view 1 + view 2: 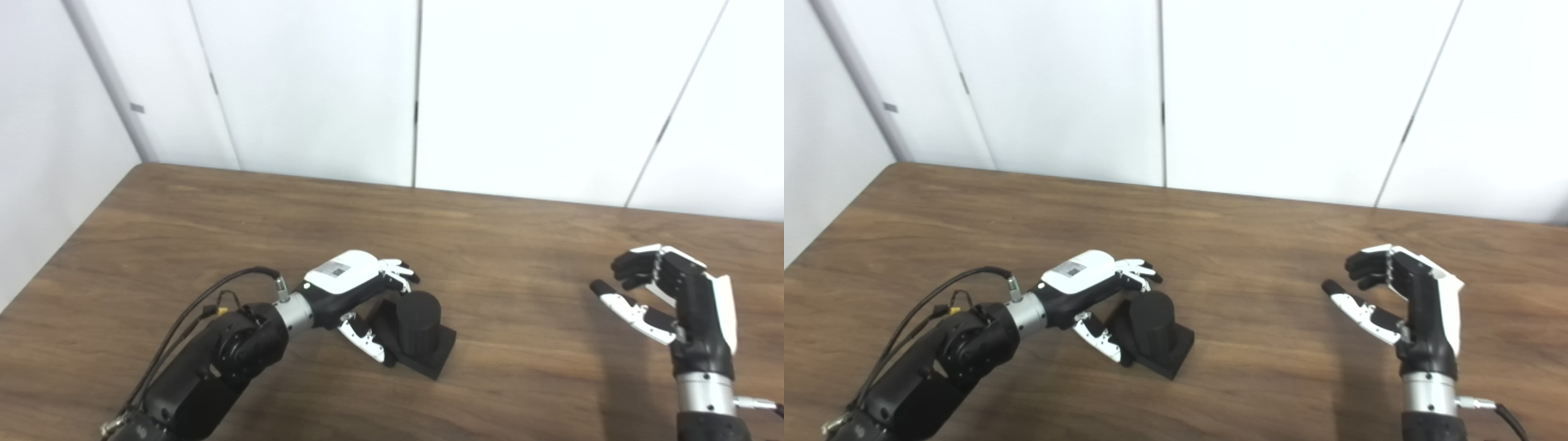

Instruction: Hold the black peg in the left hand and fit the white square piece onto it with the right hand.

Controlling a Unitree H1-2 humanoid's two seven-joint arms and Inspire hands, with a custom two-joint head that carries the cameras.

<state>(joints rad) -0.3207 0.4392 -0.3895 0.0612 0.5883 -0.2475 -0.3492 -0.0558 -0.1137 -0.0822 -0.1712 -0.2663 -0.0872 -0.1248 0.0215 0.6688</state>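
Observation:
The black peg (419, 323), a short cylinder on a square black base, stands on the wooden table (502, 257) left of centre. My left hand (352, 283) is at its left side, fingers (399, 273) spread just behind the cylinder's top and the thumb (366, 340) low by the base's left edge. The hand is open around the peg and has no closed hold on it. My right hand (672, 295) is raised over the table's right side, open and empty, fingers curved. No white square piece shows in either view.
White wall panels (306, 86) stand behind the table's far edge. The table's left edge (61, 251) runs diagonally at the far left. A black cable (202, 300) loops over my left forearm.

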